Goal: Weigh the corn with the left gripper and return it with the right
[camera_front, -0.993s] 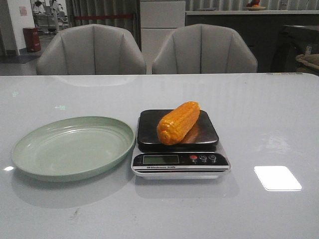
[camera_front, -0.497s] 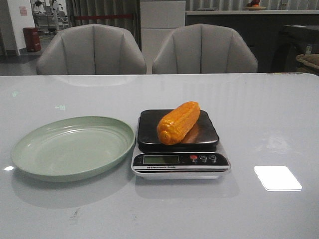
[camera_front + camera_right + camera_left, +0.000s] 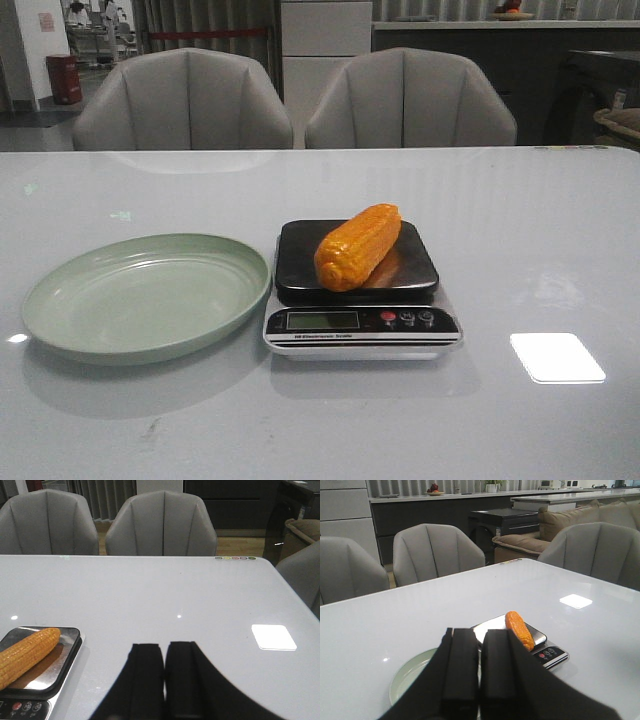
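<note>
Front view, near to far. Bare worktop [image 3: 330, 420] along the near edge, one bright light patch [image 3: 556, 357] at near right. Next the scale [image 3: 362, 331]: display and buttons facing the near edge, black platform [image 3: 415, 262] behind them. Corn [image 3: 357, 246] lies on the platform, tilted diagonally, blunt near end toward the display, far end reaching the platform's back right. Plate [image 3: 140, 296] sits just left of the scale, rim nearly touching it, nothing on it. Right of the scale the worktop runs open to the right edge; behind it, open to the far edge. Two chairs [image 3: 183, 100] beyond that edge.

Left gripper [image 3: 472, 680]: jaws partly shut, a small gap between the fingers, holding nothing, well back from plate and corn. Right gripper [image 3: 164, 685]: jaws part open, holding nothing, over open worktop beside the scale.
</note>
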Tool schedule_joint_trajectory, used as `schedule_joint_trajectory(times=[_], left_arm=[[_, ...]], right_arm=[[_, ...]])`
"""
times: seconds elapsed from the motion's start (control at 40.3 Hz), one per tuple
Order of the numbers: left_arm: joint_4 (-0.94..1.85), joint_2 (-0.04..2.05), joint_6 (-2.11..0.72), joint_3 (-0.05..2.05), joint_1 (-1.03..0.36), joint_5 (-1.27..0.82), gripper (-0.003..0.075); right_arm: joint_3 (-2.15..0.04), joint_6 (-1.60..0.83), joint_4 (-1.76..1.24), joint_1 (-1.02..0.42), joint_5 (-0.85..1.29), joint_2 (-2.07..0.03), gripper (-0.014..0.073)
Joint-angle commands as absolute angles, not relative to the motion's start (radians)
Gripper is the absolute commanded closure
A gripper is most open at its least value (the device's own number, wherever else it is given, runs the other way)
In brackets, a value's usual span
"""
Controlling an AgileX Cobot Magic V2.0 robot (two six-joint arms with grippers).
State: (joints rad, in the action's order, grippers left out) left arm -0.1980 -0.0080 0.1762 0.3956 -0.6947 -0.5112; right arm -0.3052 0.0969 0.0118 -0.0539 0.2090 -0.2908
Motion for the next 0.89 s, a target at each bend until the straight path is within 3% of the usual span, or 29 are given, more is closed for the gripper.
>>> schedule_joint_trajectory(times=[0.0, 0.174, 0.273, 0.869], left_arm=[[-0.202, -0.011, 0.178, 0.418, -0.695, -0.43, 0.0599], [-0.202, -0.011, 0.178, 0.418, -0.695, -0.43, 0.0599], [-0.202, -0.011, 0.178, 0.418, -0.695, -0.43, 0.0599], [-0.202, -0.011, 0.178, 0.418, -0.695, -0.43, 0.0599]], right_arm=[[-0.346, 0.098, -0.028, -0.059, 0.141, -0.306, 0.037], [-0.346, 0.098, -0.041, -0.059, 0.141, -0.327, 0.0114], [-0.354, 0.098, -0.041, -0.067, 0.146, -0.357, 0.0032], [-0.799, 0.134, -0.155, -0.442, 0.397, -0.935, 0.003]])
